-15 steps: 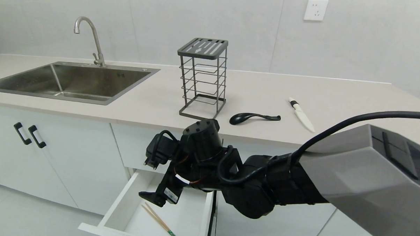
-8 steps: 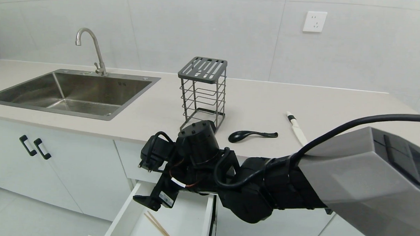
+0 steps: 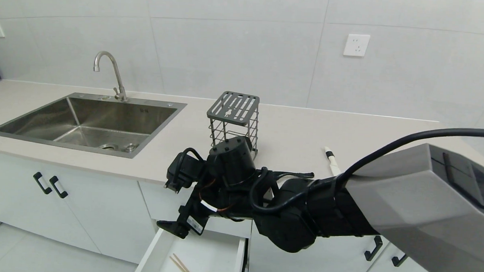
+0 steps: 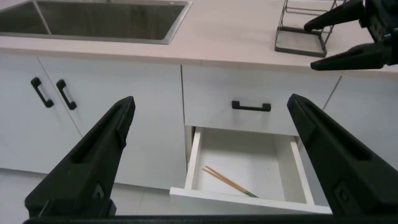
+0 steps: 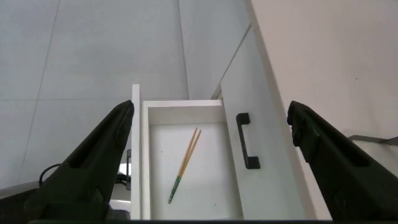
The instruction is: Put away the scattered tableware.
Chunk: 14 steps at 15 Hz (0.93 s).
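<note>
Chopsticks [image 5: 185, 163]: wooden pair, green tips | left pincer [image 4: 209, 99] apart | right pincer [image 5: 209, 107] apart

Bright, even light across my kitchen view.
Sheen lies on the sink [image 3: 118, 117]; below the sink the lip of the surface [image 3: 294, 129] shades the cabinet doors [image 3: 82, 203]. Tile lines [image 3: 238, 20] behind the sink bow toward the edges; my left gripper [image 4: 209, 102] is a dark silhouette.
</note>
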Motion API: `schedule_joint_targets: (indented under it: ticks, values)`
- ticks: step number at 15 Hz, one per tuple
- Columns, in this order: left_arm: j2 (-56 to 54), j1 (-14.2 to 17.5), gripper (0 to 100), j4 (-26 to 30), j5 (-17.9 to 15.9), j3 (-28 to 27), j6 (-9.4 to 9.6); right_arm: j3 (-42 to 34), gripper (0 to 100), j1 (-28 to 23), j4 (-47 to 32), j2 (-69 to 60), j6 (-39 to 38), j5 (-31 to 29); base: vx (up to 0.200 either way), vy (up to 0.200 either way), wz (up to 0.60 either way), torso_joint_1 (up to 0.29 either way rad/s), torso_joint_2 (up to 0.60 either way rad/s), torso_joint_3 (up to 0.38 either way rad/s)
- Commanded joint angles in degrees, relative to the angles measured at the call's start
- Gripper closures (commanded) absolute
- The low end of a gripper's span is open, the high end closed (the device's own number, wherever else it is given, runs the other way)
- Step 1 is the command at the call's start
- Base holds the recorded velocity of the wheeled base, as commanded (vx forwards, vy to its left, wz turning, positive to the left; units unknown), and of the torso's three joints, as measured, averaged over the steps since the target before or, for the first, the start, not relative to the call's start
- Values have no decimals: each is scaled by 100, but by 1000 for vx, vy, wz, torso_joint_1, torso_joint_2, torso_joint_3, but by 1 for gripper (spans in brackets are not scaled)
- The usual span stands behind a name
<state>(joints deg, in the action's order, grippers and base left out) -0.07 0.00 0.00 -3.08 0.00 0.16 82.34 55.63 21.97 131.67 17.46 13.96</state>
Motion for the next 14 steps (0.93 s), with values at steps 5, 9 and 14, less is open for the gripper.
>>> schedule_joint_targets:
  ticks: [5,9,14]
  values:
    - [7,0,0,0,1,0,2,-60,0,-8,-1828,-317,47,555,0,0,0,62,-120,-56]
    - [7,0,0,0,1,0,2,-209,0,-149,-2302,-546,30,555,0,0,0,0,0,0]
    - [7,0,0,0,1,0,2,-2556,0,-887,-588,-1495,3,494,0,0,0,0,0,0]
